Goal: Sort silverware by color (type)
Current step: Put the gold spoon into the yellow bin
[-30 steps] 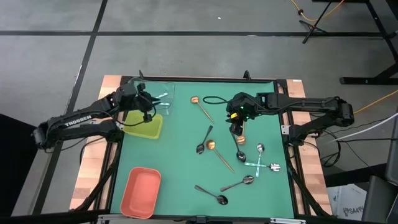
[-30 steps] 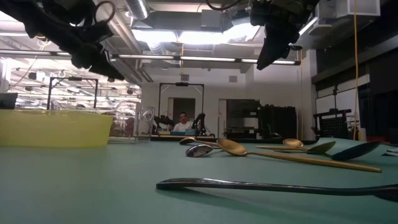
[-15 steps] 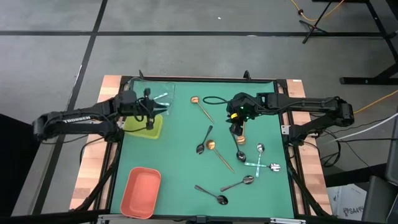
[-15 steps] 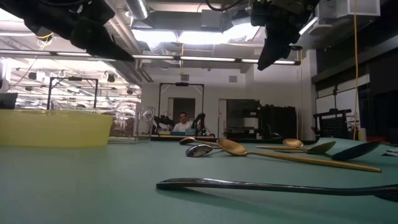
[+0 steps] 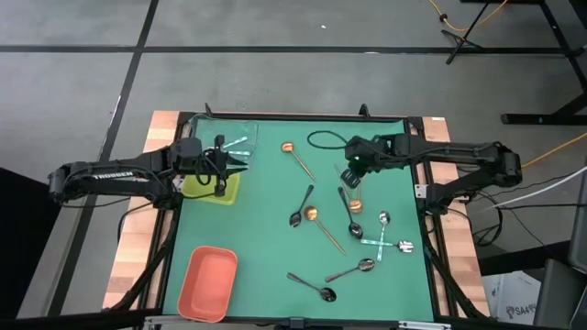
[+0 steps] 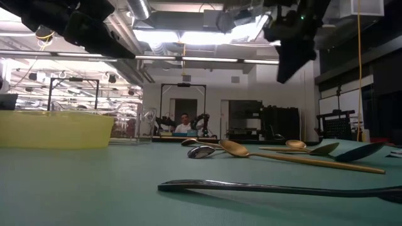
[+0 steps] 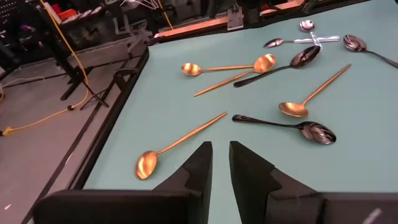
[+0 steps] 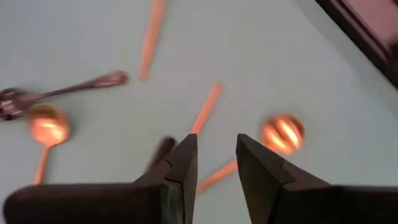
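Spoons lie scattered on the green mat: copper ones (image 5: 293, 156) (image 5: 326, 231), black ones (image 5: 301, 206) (image 5: 312, 286), a dark one (image 5: 349, 213), and silver ones (image 5: 383, 220) (image 5: 404, 246). Two silver utensils rest in the clear tray (image 5: 246, 128). My left gripper (image 5: 234, 162) (image 7: 220, 152) hovers at the far edge of the yellow-green tray (image 5: 213, 191), open by a narrow gap and empty. My right gripper (image 5: 353, 181) (image 8: 216, 146) hangs above a copper spoon (image 8: 283, 134), open and empty.
A salmon-orange tray (image 5: 208, 282) sits at the near left of the mat. A black cable loop (image 5: 321, 139) lies by the far edge near the right arm. Bare mat stretches between the trays and the spoons. A person (image 6: 184, 124) shows far off in the room.
My right gripper has pulled back toward the table's far edge, away from the copper spoon beneath it. My left gripper has drifted from over the clear tray toward the near edge, to the yellow-green tray's far edge. The spoons on the mat have stayed put.
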`<move>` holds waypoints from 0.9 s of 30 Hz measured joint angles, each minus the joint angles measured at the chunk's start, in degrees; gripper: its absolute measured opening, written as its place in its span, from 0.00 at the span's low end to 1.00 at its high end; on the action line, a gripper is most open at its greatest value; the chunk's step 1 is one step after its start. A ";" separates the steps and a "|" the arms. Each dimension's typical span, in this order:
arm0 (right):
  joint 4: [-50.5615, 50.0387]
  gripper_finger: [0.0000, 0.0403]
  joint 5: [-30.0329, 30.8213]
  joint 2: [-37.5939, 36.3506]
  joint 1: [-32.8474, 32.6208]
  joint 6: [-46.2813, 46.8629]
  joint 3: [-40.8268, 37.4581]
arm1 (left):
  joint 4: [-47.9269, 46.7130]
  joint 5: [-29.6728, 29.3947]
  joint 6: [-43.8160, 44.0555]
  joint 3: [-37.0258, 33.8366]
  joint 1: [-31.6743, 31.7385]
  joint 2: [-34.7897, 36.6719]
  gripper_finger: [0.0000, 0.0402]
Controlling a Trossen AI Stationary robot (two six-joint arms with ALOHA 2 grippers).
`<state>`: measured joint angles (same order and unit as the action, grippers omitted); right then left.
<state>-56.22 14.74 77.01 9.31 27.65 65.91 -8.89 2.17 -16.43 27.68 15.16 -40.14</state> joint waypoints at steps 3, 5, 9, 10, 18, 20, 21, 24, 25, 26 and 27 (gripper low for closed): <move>-3.17 0.25 1.28 0.00 1.79 5.41 0.02 | -0.02 -0.09 0.00 0.00 0.00 0.00 0.12; -4.07 0.25 3.10 0.00 2.70 8.33 0.01 | -0.04 -0.11 0.00 0.00 0.00 0.00 0.12; -3.88 0.25 5.44 0.02 3.25 11.90 0.00 | -0.06 -0.13 -0.02 0.00 0.00 0.00 0.12; -3.92 0.25 5.77 0.14 3.23 12.62 0.02 | -0.06 -0.13 -0.01 0.00 0.00 0.00 0.12; -4.21 0.25 6.23 3.66 3.10 14.67 0.02 | -0.08 -0.17 -0.02 0.00 0.04 0.00 0.12; -4.36 0.25 6.23 4.97 3.10 15.15 0.02 | -0.08 -0.17 -0.02 0.00 0.04 0.00 0.12; -4.51 0.25 6.23 5.59 3.10 15.47 0.02 | -0.08 -0.16 -0.02 0.00 0.04 0.00 0.12; -5.40 0.25 6.23 7.36 3.10 15.91 0.02 | -0.08 -0.17 -0.02 0.00 0.04 0.00 0.12; -5.61 0.25 6.22 7.91 3.10 16.25 0.02 | -0.10 -0.17 -0.02 0.00 0.04 0.00 0.12; -5.77 0.25 6.20 8.37 3.10 16.86 0.02 | -0.10 -0.17 -0.02 0.00 0.04 -0.02 0.12; -5.88 0.25 6.19 8.81 3.10 17.19 0.02 | -0.10 -0.17 -0.02 0.00 0.04 -0.02 0.12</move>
<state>-62.09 20.93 85.82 12.40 44.84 65.93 -8.99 2.00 -16.45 27.68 15.20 -40.16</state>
